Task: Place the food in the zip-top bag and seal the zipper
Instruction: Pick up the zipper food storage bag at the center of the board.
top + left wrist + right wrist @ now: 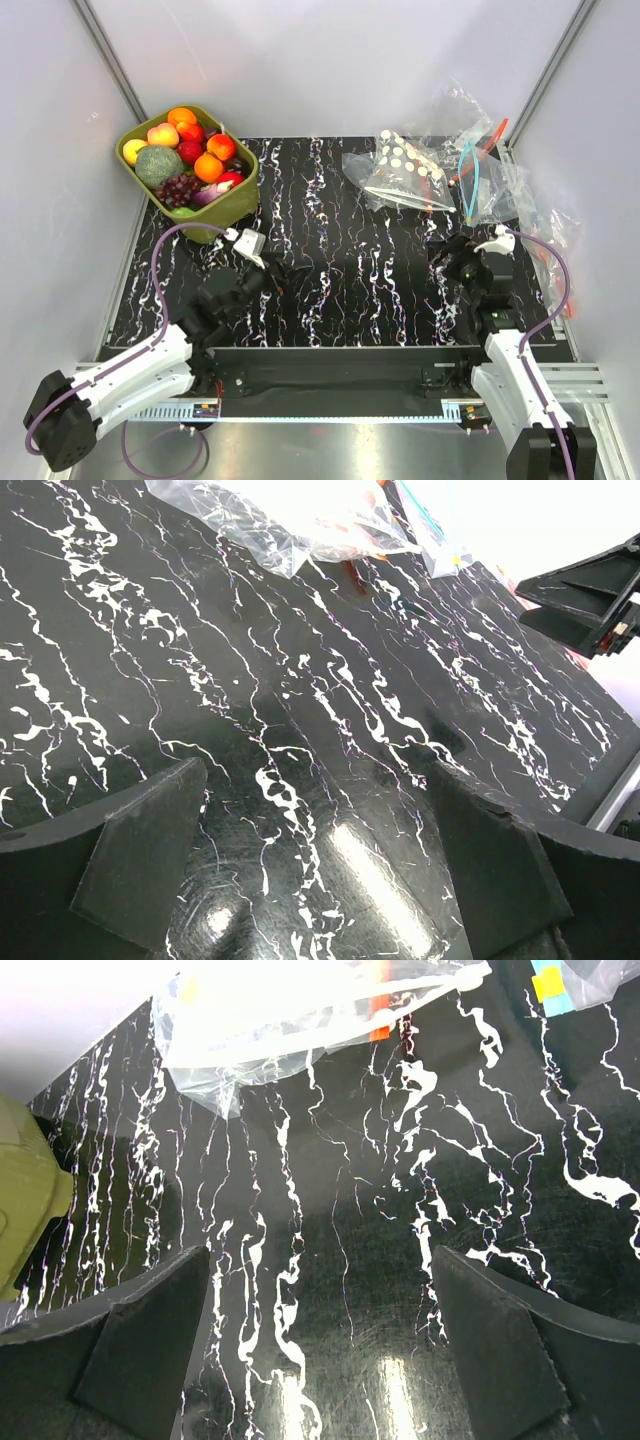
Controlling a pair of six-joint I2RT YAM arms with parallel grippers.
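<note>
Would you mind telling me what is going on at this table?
Nothing is being handled. The left gripper and right gripper hover over the table, both open and empty. The food is piled in the green tub at the back left; the dotted bag lies among other clear bags at the back right.

Both arms sit folded low, left hand [320, 780] and right hand [320, 1255] spread wide.

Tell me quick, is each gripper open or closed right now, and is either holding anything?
Left gripper: open, holding nothing.
Right gripper: open, holding nothing.
</note>
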